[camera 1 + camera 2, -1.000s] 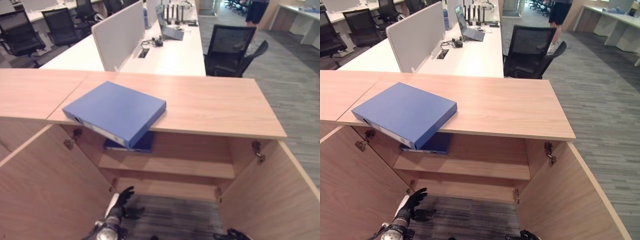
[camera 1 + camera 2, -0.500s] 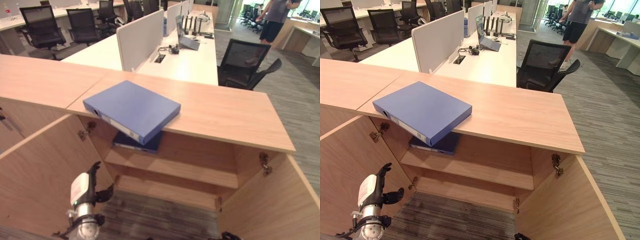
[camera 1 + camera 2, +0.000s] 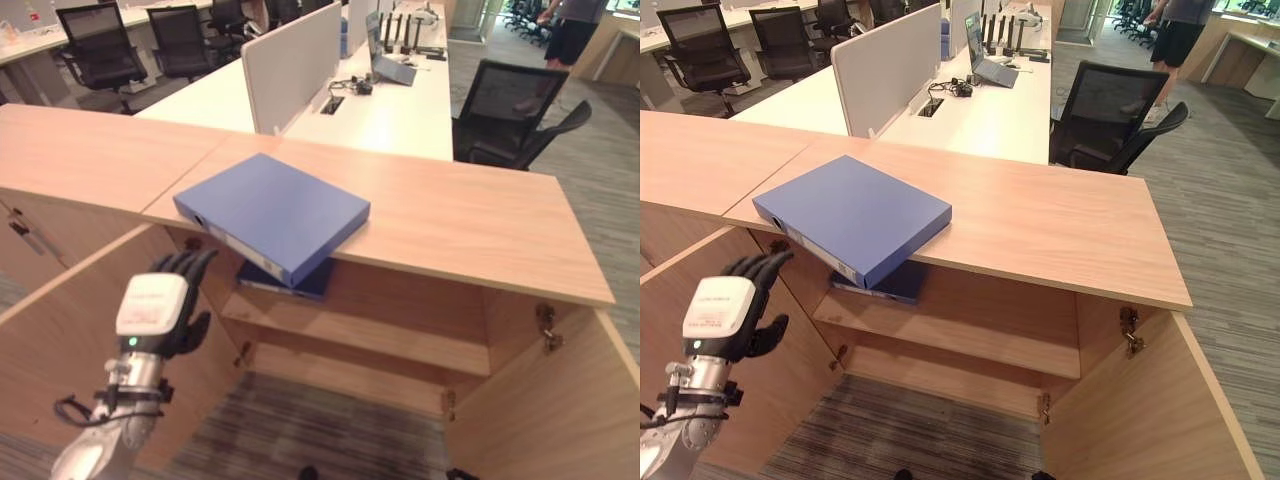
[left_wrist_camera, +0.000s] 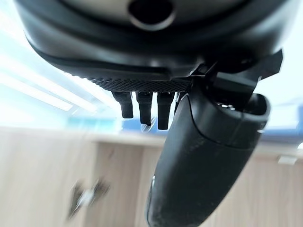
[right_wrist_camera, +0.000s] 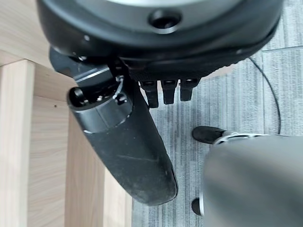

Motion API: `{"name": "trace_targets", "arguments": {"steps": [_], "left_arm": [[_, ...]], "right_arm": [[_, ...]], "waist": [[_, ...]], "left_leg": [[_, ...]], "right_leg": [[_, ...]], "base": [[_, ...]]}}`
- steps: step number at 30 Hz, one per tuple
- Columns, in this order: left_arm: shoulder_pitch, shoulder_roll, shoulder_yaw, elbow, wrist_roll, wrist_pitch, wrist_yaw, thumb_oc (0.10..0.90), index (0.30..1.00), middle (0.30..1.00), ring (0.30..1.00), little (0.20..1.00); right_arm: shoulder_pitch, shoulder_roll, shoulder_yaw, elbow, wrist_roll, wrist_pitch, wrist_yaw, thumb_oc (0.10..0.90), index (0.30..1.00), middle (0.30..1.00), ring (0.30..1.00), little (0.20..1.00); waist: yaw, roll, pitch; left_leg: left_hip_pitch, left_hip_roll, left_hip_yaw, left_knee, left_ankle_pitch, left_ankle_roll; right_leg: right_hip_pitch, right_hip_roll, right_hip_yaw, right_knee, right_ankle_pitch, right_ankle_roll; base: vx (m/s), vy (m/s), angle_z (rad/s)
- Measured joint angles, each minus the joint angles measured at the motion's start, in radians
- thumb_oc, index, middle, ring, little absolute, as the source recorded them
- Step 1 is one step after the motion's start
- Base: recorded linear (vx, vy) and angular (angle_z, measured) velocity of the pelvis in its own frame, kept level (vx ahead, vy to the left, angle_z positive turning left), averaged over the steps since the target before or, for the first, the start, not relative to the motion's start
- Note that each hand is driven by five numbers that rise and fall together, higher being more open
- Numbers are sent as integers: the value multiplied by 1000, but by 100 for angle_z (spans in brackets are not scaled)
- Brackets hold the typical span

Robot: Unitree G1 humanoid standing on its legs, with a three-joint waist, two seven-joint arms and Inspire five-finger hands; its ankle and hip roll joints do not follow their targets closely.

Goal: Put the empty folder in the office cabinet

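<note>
- Left hand (image 3: 160, 310) is raised with relaxed, spread fingers, holding nothing; right hand (image 5: 128, 142) hangs low, fingers straight.
- Risk: the blue folder (image 3: 272, 212) overhangs the counter (image 3: 470, 215) front edge, so a clumsy nudge from below could tip it off.
- It lies near my left hand, above and beyond my fingertips, apart.
- A second folder (image 3: 285, 282) already sits on the cabinet shelf (image 3: 380, 335).

Empty robot hand (image 5: 142, 142), wooden panel (image 5: 28, 156), carpet (image 5: 246, 94)

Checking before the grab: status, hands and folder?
Left hand open, raised below the folder. Right hand open, low by a door. Folder flat on cabinet top, overhanging the edge, ungrasped. Another folder on the shelf.
</note>
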Motion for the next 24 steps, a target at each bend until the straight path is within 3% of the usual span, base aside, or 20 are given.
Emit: {"name": "trace_targets", "arguments": {"steps": [8, 15, 24], "left_arm": [[-35, 19, -1, -37, 44, -45, 3, 800, 900, 900, 900, 900], [-46, 97, 3, -69, 73, -45, 5, 800, 900, 900, 900, 900], [-71, 101, 2, -70, 85, -46, 10, 800, 900, 900, 900, 900]], "right_arm": [[0, -28, 1, 0, 0, -10, 15, 800, 900, 900, 900, 900], [10, -29, 1, 1, -3, -11, 22, 800, 900, 900, 900, 900], [10, -29, 0, 1, -2, -12, 23, 800, 900, 900, 900, 900]], "waist": [[-24, 32, 15], [-32, 33, 16], [-52, 33, 16]], "left_leg": [[1, 2, 5, 0, 0, 0], [8, 2, 16, 0, 0, 2], [10, 2, 19, 0, -5, -5]], "right_leg": [[1, 1, 2, 0, -1, 0], [5, 0, 12, 0, -3, 2], [4, 1, 15, 0, -1, 1]], "base": [[-1, 0, -1], [17, 2, -4], [0, 2, -1]]}}
